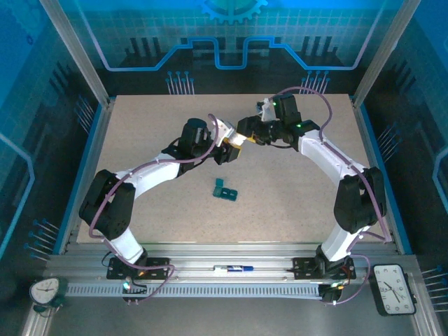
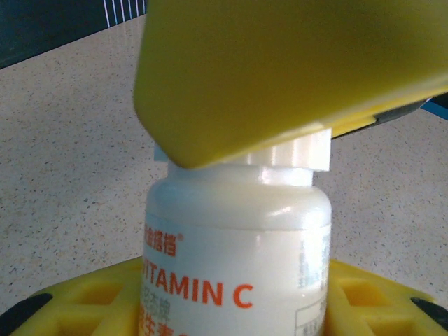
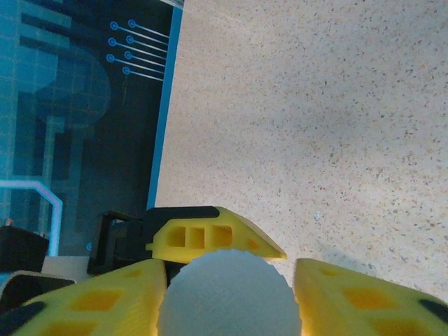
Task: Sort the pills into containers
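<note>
Blue-lit panelled enclosure (image 1: 224, 42) all round, circuit-style lines printed on its walls. Inside it lies the speckled beige table (image 1: 140, 133), most of its top bare. An aluminium rail (image 1: 182, 280) runs along the near edge.

The left arm (image 1: 150, 175) rises from its base with the elbow thrown out left and reaches in toward the middle. The right arm (image 1: 329, 157) mirrors it, elbow out right, and the two wrists meet nose to nose just beyond table centre.

On the rail corners sit a round white clock (image 1: 45, 290) at left and a black-framed square clock (image 1: 394, 287) at right.

The left gripper (image 1: 229, 148) is clamped on a white plastic bottle lettered VITAMIN C in orange (image 2: 238, 238), its yellow fingers (image 2: 91, 301) hugging either side. The right gripper (image 1: 246, 133) is at the bottle's top, its yellow fingers (image 3: 105, 301) pressed to both sides of the white ribbed cap (image 3: 231, 294).

The small dark teal plastic pill box (image 1: 225, 190) sits at a slant on the table, nearer the bases and well apart from both grippers. A white-and-blue marker (image 1: 234, 268) lies on the rail.
</note>
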Controlling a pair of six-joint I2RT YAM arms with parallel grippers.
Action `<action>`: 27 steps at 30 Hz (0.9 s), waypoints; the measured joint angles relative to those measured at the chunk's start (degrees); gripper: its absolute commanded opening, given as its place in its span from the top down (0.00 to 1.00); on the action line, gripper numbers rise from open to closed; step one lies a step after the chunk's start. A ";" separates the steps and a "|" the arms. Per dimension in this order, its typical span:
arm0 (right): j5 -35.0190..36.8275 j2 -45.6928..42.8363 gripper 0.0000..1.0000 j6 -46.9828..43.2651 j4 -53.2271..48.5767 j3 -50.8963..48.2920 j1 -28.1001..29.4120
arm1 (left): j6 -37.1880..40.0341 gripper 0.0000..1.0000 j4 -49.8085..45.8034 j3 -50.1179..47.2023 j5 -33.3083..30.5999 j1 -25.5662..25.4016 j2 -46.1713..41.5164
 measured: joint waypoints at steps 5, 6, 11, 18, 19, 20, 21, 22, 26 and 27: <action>-0.96 0.00 0.62 -0.46 3.80 -1.57 -0.22 | -0.42 1.00 0.00 0.11 -0.09 0.26 0.00; -2.01 0.00 0.61 -1.29 5.40 -2.34 -0.44 | -0.55 1.00 -0.02 0.11 -0.13 0.31 0.00; -9.49 0.00 0.55 -8.31 13.75 -5.73 -2.12 | -2.45 1.00 0.96 0.11 1.84 0.79 0.00; -15.74 -0.37 0.33 -10.86 22.99 -8.35 -3.54 | -6.05 1.00 3.45 0.11 4.74 1.99 -0.02; -15.96 -0.76 0.32 -9.86 24.70 -9.14 -3.80 | -6.10 1.00 3.52 0.11 4.74 2.12 -0.02; -15.98 -1.29 0.30 -8.28 26.38 -10.05 -4.13 | -6.14 1.00 3.52 0.11 4.74 2.16 -0.02; -15.89 -1.81 0.30 -6.58 27.87 -10.82 -4.48 | -6.23 1.00 3.52 0.11 4.70 2.25 -0.02; -15.74 -2.25 0.30 -4.94 29.11 -11.34 -4.85 | -6.25 1.00 3.50 0.11 4.66 2.25 -0.02; -12.22 -4.13 0.28 1.73 30.38 -11.67 -5.68 | -6.16 1.00 3.48 0.11 3.87 2.25 -0.02; -10.69 -4.68 0.28 3.06 29.18 -11.45 -5.64 | -6.03 1.00 3.45 0.11 3.58 2.25 -0.02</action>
